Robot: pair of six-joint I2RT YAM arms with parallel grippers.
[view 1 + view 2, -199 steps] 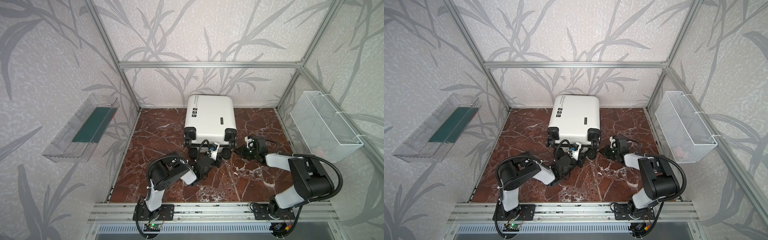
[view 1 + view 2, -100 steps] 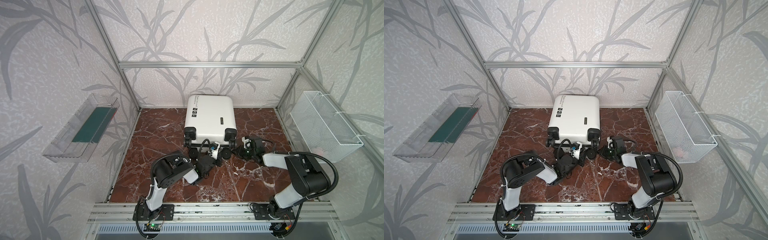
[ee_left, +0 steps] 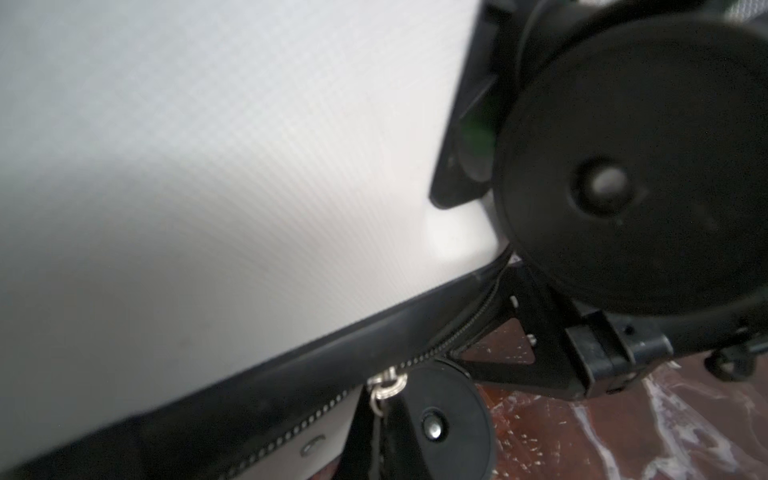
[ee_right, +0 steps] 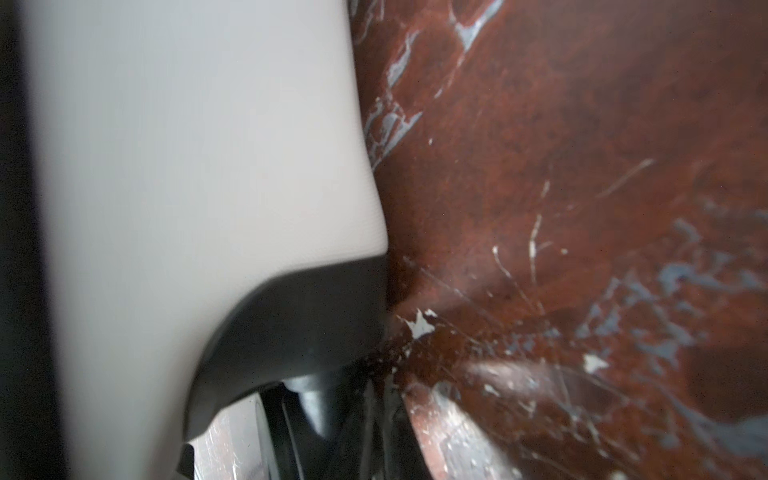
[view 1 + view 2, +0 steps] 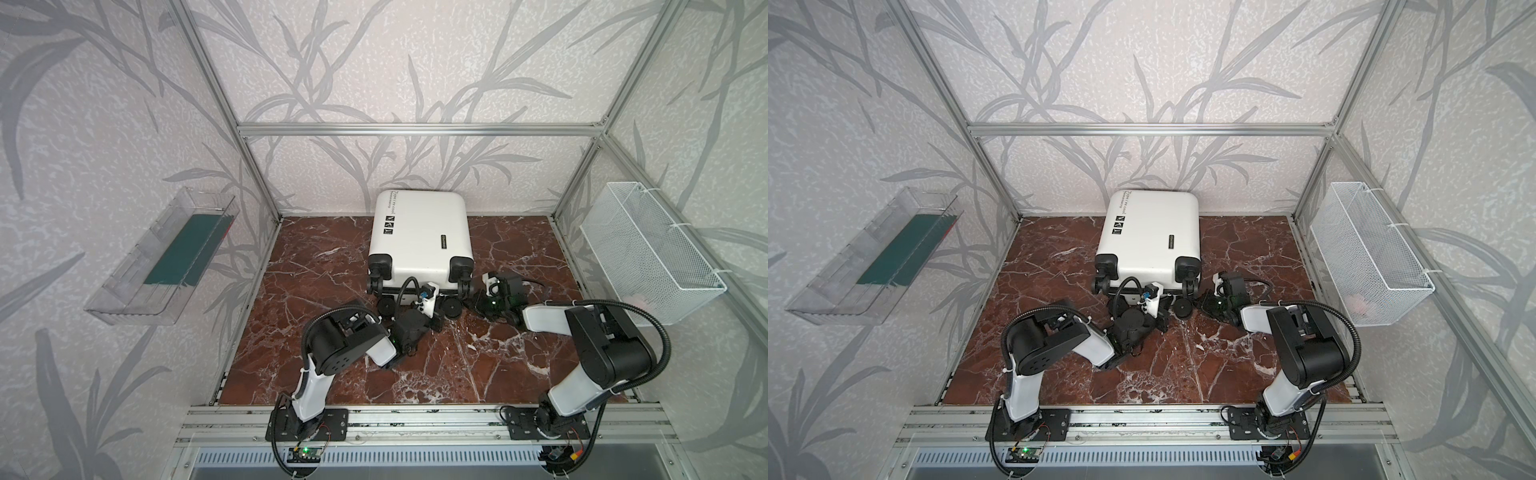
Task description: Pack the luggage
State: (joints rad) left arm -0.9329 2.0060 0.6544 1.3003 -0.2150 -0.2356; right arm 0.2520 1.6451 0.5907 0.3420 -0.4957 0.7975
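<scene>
The luggage (image 5: 419,232) (image 5: 1152,232), a white hard-shell suitcase, lies flat and closed at the back of the marble floor, with its black wheels toward the front. My left gripper (image 5: 436,305) (image 5: 1160,305) sits low at the wheel end, between the two front wheels. In the left wrist view its dark fingers (image 3: 376,440) are shut on the tab hanging from the silver zipper pull (image 3: 386,384) on the black zipper seam (image 3: 291,374). My right gripper (image 5: 469,301) (image 5: 1202,301) is shut, low on the floor beside the right wheel housing (image 4: 299,324).
A clear tray (image 5: 124,282) holding a dark green item hangs on the left wall. A white wire basket (image 5: 648,253) hangs on the right wall. Aluminium frame posts stand at the back corners, and a rail (image 5: 415,419) runs along the front.
My left gripper has closed on the zipper pull. The right gripper has slid left, closer to the suitcase's right wheel. The suitcase has not moved.
</scene>
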